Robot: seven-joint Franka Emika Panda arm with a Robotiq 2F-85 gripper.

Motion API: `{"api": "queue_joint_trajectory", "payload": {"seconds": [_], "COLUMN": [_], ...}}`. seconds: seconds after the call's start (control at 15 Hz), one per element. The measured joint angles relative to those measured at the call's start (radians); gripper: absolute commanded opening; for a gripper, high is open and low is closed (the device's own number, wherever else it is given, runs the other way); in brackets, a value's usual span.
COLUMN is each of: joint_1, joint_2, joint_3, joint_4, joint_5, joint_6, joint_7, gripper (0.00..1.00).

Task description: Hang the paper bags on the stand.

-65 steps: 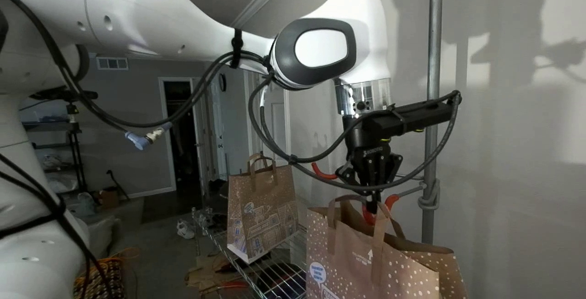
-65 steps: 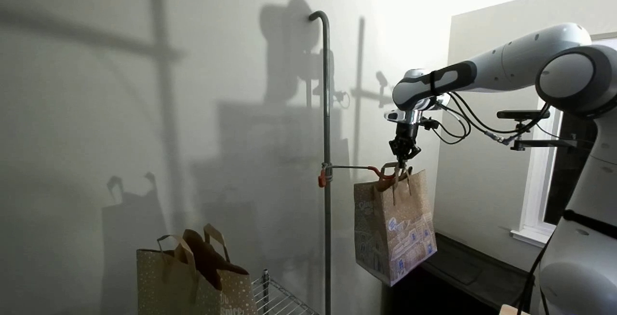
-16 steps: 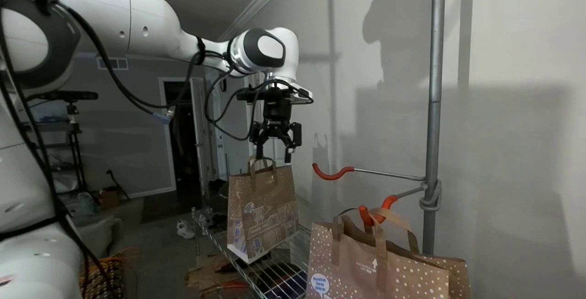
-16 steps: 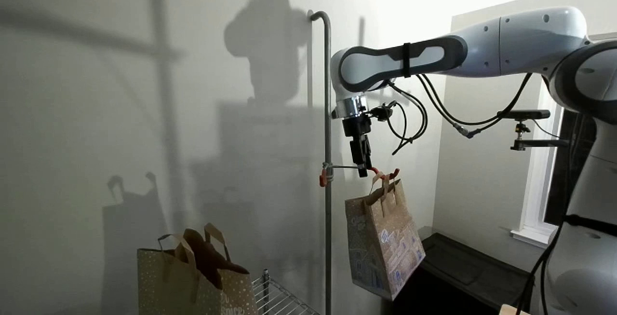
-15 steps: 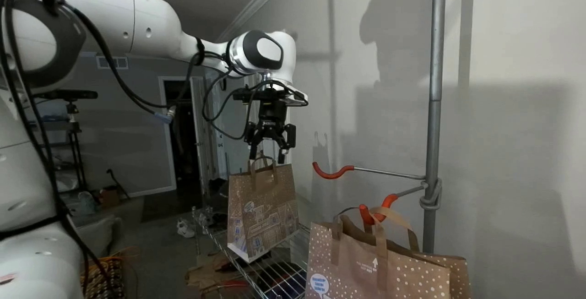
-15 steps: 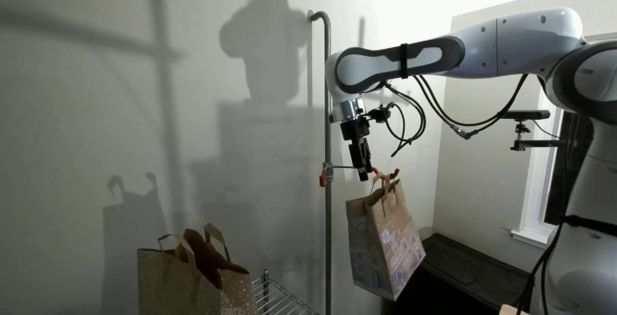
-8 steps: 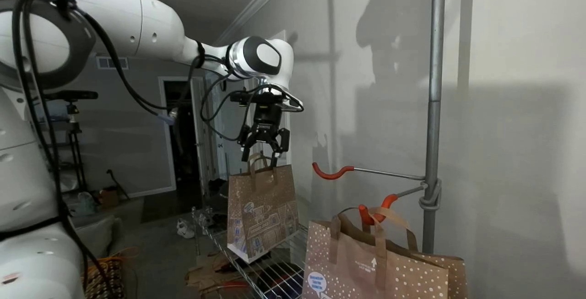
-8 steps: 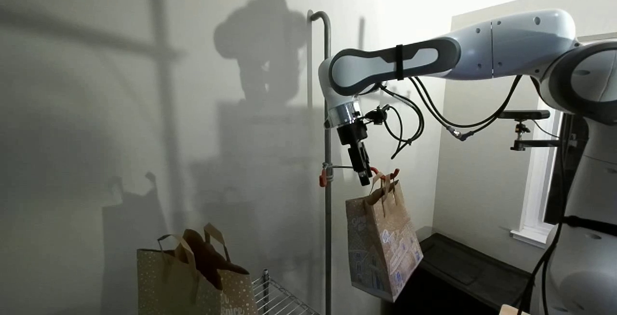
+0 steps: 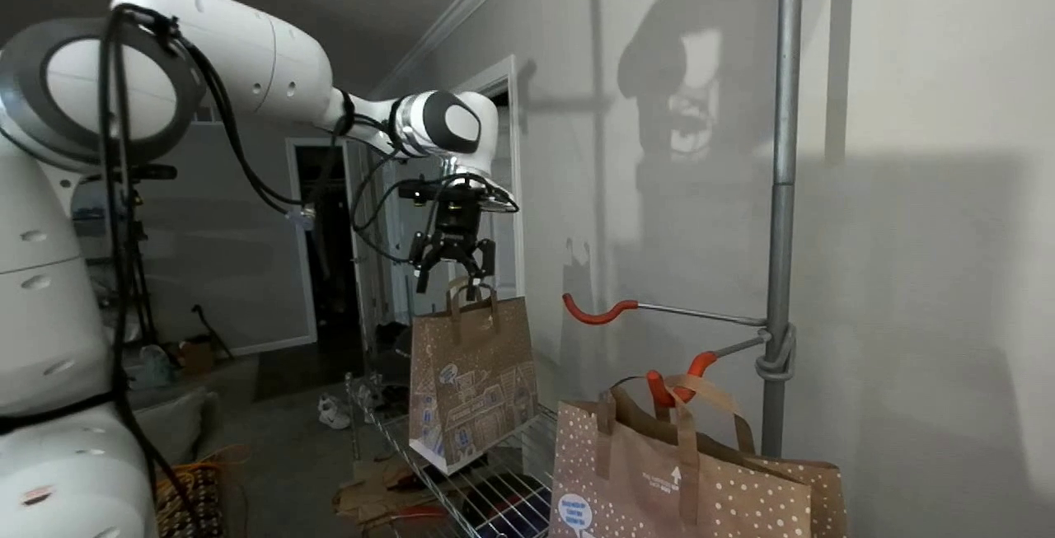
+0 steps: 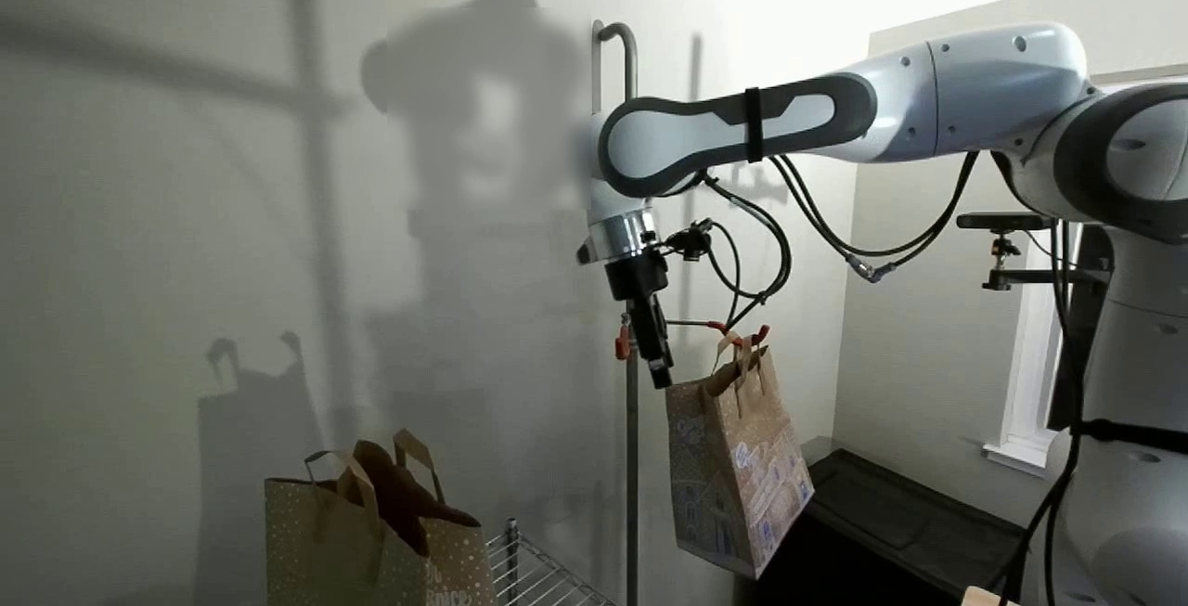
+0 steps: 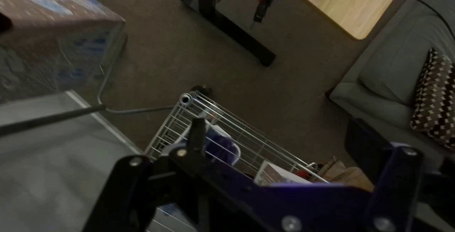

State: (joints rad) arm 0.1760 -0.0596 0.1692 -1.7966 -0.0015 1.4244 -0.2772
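One paper bag [image 9: 659, 472], brown with white dots, hangs by its handle on a red-orange hook of the stand [image 9: 783, 151]; the bag [image 10: 742, 467] tilts slightly. A further red-orange hook [image 9: 602, 311] on the grey pole carries nothing. On the wire rack another paper bag [image 9: 474, 381] stands upright, its loop handles raised; its open top faces up in an exterior view [image 10: 343, 541]. Between the two bags, beside the pole, my gripper [image 10: 659, 374] points down. Its fingers [image 11: 196, 134] are spread wide with nothing between them. The hanging bag fills the wrist view's upper left corner.
The wire rack [image 11: 263, 146] lies below the gripper, with several items under its grid. A wooden table [image 11: 355, 8] and a grey sofa [image 11: 376, 100] appear in the wrist view. My own cables [image 10: 780, 253] loop close to the hanging bag.
About four seconds ago the gripper was shut at the hanging bag's handle. It has let go, opened and drawn away. Over the last second it moved leftward and lower in both exterior views.
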Motion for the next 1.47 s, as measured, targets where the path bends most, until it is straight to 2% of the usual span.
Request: {"api": "queue_joint_trajectory", "payload": {"seconds": [0.27, 0.47, 0.67, 0.93, 1.33, 1.47], "joint_1": [0.111, 0.174, 0.216, 0.262, 0.352, 0.376], "joint_2": [0.138, 0.306, 0.476, 0.626, 0.710, 0.731], "joint_3": [0.108, 0.135, 0.130, 0.110, 0.052, 0.038], "joint_4": [0.108, 0.255, 0.418, 0.607, 0.778, 0.821], "joint_5": [0.035, 0.035, 0.035, 0.035, -0.028, -0.048], "joint_6": [0.072, 0.086, 0.119, 0.166, 0.201, 0.161], "joint_7": [0.214, 0.316, 0.400, 0.462, 0.532, 0.534], "gripper": [1.00, 1.00, 1.00, 1.00, 1.00, 1.00]}}
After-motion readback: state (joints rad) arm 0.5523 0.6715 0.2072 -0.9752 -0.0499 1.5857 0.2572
